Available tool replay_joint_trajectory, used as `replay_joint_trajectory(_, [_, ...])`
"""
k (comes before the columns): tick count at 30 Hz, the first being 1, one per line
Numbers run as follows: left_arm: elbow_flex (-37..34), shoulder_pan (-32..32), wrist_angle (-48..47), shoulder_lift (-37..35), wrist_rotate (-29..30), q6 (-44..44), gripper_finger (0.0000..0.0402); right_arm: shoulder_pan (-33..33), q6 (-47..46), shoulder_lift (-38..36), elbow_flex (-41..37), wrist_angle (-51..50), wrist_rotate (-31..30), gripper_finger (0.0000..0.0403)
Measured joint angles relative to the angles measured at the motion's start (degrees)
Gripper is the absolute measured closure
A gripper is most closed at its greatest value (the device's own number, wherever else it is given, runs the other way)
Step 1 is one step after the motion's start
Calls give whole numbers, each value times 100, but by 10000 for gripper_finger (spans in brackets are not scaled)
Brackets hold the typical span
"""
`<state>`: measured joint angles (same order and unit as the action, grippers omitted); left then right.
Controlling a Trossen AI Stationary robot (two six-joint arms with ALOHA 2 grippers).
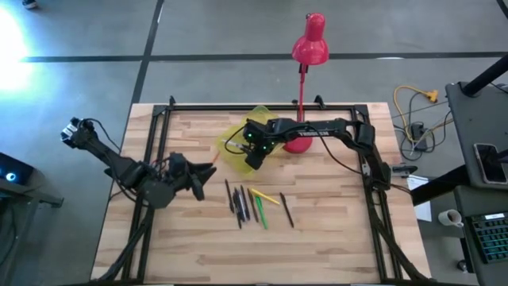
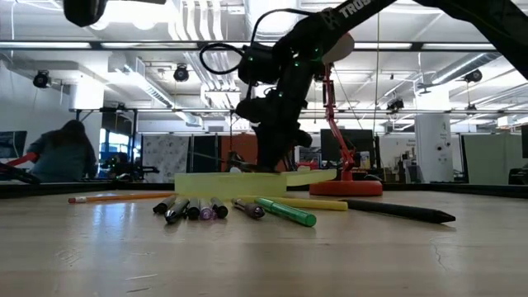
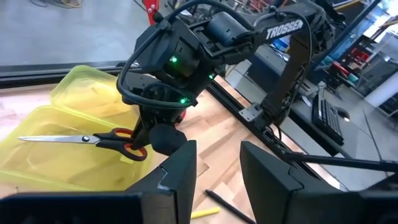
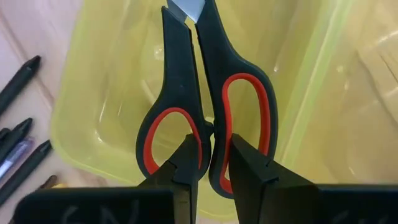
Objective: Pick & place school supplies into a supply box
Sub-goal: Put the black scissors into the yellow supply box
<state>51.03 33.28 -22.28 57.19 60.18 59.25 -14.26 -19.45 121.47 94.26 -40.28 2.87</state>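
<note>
Over the supply box (image 3: 43, 134), right gripper (image 4: 214, 158) jaws clamp the scissors (image 3: 87, 140) level, blades pointing away.

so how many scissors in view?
1: scissors held by the handles in the right gripper, over the open yellow case. None seen among the pens on the table.

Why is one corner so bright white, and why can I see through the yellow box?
High view: strong glare whitens the floor at top left. Right wrist view: light passes through the translucent supply box, where the right claw grips the scissors. Low view: the nearest wood is blurry.
</note>
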Motion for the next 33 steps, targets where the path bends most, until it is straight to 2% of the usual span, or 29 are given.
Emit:
replay_joint_trajectory(8, [-53, -77, 0, 2, 0, 1, 293, -9, 44, 34, 0, 154, 383, 349])
replay_joint_trajectory(16, [-66, -74, 21, 2, 0, 117, 293, 26, -276, 177, 2, 162, 404, 260])
replay_joint_trajectory(20, [-72, -74, 20, 7, -6, 130, 293, 22, -333, 153, 2, 156, 353, 235])
replay_joint_trajectory(26, [-224, -72, -2, 11, -29, 135, 293, 65, -353, -217, 2, 167, 257, 233])
replay_joint_trajectory(33, [-717, -80, -157, 13, -126, 976, 293, 243, -518, -795, 2, -138, -653, 251])
